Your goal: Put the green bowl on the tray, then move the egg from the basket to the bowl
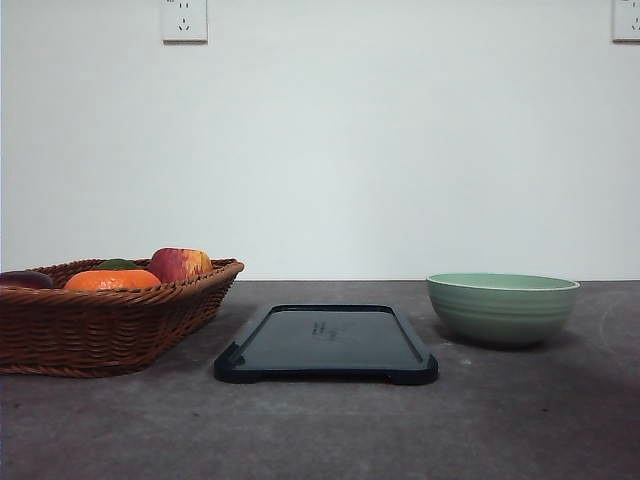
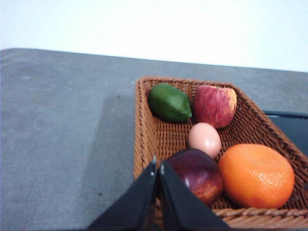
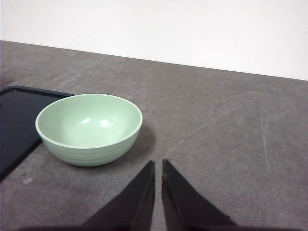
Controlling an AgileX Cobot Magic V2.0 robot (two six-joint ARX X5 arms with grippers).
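Grey table, tray with unreadable print, green bowl

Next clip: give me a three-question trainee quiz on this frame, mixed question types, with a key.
1. True or false: the green bowl already sits on the tray.
2. Which item touches the egg in the basket?
A. the lime
B. the dark red fruit
C. the orange
3. Fill in: in the wrist views, the left gripper and the right gripper both have their fingertips nearly ____.

Key
1. False: the bowl stands on the table, to the right of the tray.
2. B
3. together (shut, holding nothing)
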